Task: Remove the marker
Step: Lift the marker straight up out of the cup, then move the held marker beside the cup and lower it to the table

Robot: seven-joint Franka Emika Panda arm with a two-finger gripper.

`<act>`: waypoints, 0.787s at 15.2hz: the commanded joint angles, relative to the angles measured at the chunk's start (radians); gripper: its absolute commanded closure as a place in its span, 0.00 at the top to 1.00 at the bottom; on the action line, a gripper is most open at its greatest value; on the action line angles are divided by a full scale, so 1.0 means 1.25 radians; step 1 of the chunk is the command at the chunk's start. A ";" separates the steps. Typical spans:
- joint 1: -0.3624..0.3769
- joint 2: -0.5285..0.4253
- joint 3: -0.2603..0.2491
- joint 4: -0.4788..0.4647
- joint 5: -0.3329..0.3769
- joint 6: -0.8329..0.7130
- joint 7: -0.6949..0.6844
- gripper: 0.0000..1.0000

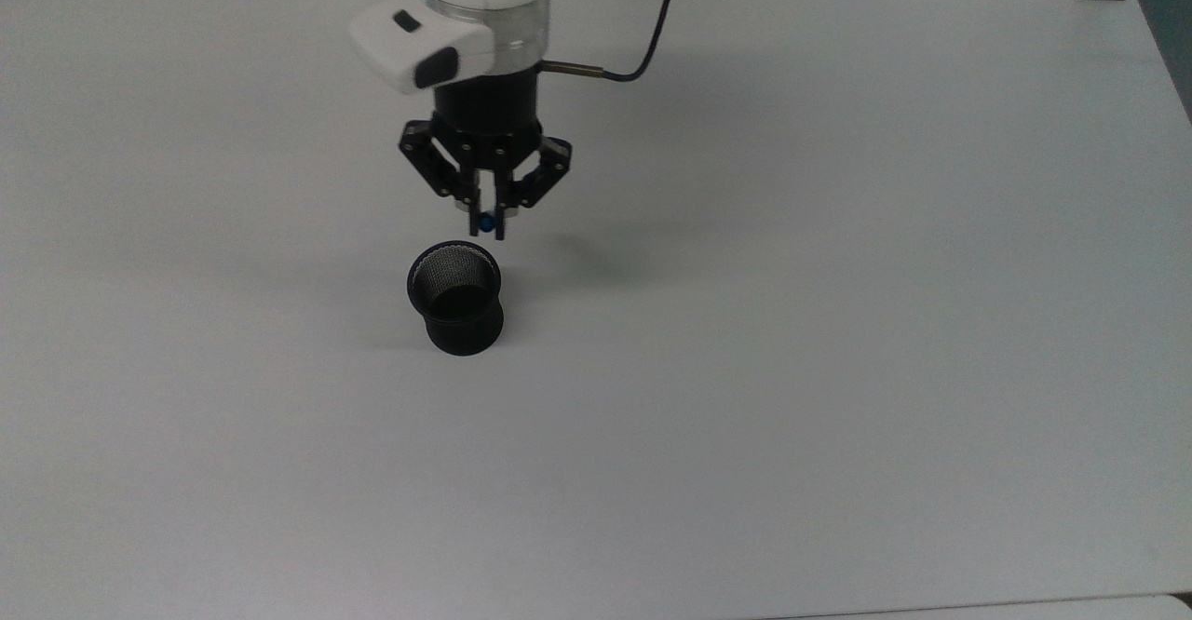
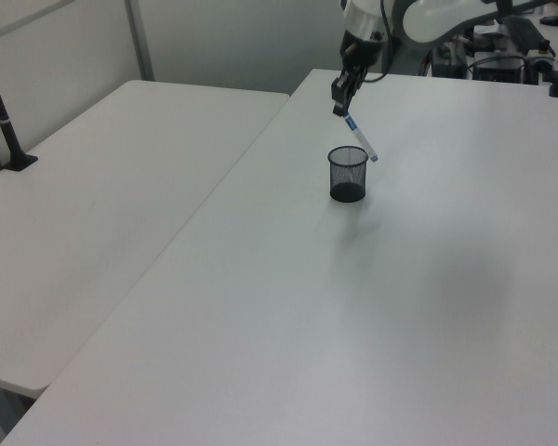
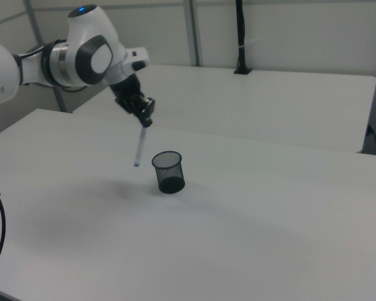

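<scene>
Above the table, my gripper (image 1: 485, 222) is clamped on the marker's (image 2: 358, 139) blue top end | marker hangs clear of the black mesh cup (image 3: 168, 171), tilted, lower tip in the air just beside the rim | cup upright on the white table (image 1: 838, 322)

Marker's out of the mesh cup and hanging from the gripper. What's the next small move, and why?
Probably carry it sideways, away from the cup, then lower it to the table. The gripper is shut on the marker, which hangs clear of the black mesh cup; in the right view its lower tip is beside the rim, not inside. The white table offers bare space to set it down.
</scene>
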 commanded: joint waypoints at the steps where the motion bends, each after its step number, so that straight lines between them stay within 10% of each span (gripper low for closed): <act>1: 0.056 0.040 -0.002 -0.017 -0.003 -0.008 0.017 0.11; 8: 0.087 0.122 -0.002 -0.014 0.003 0.004 0.093 0.17; 10: 0.088 0.133 -0.002 -0.015 0.002 0.026 0.094 0.38; 12: 0.092 0.135 -0.002 -0.015 -0.005 0.033 0.094 0.89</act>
